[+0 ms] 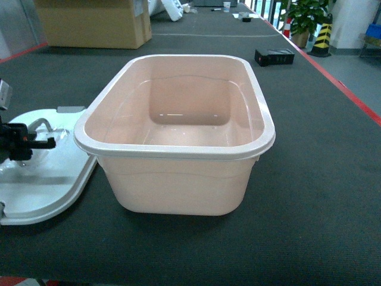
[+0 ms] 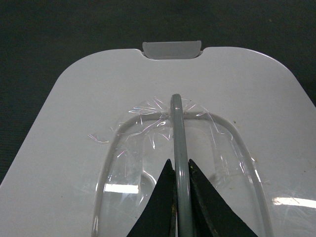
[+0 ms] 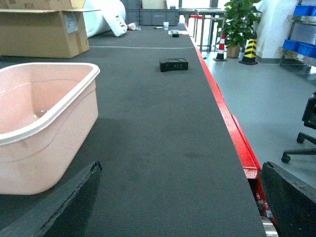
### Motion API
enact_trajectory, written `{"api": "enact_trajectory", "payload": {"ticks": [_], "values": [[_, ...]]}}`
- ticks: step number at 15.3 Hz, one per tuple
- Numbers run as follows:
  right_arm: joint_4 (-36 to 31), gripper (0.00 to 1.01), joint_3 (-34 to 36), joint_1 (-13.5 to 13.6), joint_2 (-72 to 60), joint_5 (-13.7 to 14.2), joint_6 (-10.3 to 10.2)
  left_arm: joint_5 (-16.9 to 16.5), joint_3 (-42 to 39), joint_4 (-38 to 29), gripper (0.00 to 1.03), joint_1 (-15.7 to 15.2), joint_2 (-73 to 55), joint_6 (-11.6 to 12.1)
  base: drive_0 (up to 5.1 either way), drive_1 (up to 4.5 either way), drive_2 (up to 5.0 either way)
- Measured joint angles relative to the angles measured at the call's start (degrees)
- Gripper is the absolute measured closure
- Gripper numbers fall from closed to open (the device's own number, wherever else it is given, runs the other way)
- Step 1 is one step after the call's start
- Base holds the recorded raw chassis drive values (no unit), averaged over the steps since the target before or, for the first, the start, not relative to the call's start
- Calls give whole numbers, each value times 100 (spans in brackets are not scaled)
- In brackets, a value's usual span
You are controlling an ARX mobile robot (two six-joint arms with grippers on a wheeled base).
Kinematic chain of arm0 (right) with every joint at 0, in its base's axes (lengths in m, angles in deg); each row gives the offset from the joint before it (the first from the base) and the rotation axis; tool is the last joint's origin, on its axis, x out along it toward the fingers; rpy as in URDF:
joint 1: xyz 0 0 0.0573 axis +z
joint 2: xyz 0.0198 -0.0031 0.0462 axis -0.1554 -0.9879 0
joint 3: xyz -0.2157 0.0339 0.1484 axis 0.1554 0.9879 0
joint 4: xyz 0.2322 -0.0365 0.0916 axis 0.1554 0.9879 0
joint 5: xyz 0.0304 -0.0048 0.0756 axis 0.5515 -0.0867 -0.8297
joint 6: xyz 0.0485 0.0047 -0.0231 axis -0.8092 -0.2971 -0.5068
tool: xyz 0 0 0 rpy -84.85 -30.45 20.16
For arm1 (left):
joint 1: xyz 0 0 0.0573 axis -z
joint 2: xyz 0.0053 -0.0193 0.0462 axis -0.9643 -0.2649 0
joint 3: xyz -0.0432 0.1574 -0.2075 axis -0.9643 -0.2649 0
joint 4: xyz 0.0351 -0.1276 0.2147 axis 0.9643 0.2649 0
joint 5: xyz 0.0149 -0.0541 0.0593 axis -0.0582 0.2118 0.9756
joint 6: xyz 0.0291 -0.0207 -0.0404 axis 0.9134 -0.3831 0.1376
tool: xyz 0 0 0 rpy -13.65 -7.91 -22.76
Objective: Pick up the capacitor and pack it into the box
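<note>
Left wrist view: the left gripper (image 2: 180, 183) pinches the grey handle (image 2: 178, 143) of the white lid (image 2: 74, 138) at bottom centre. Right gripper (image 3: 177, 197) fingers stand wide apart, holding nothing. In the head view's centre the pink box (image 1: 178, 149) stands open beside the lid, nothing inside. No legible writing.

We read this as a warehouse or factory floor: long work table (image 1: 309, 196) covered in dark matting with a red edge, grey painted concrete floor (image 3: 266, 94). Brown cardboard carton (image 1: 95, 22) sits at the far end, blue storage bins (image 3: 302, 11) on shelving at the right. Yellow-black striped bollard (image 3: 249, 52) and striped cone (image 3: 222, 47) near a potted plant (image 3: 239, 19). Office chair base (image 3: 301, 148) visible too.
</note>
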Motion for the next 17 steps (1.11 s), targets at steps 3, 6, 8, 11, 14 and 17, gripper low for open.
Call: {"api": "enact_trajectory", "payload": {"ticks": [3,6,8,11,14,17], "values": [[0,3,0,0,0,0,0,310,31,511,101,-28,1342,-46,0,0,0],[-2,3,0,0,0,0,0,920,127,1086,101,841,2903,-317,0,0,0],[0,3,0,0,0,2,0,1637,210,1502,101,1834,3217,-573,0,0,0],[0,3,0,0,0,0,0,2741,758,1917,101,3147,2813,-852,0,0,0],[-2,3,0,0,0,0,0,3388,1298,2188,101,3982,2103,-1128,0,0,0],[0,3,0,0,0,0,0,3781,1790,2479,101,4271,1523,-1266,0,0,0]]}}
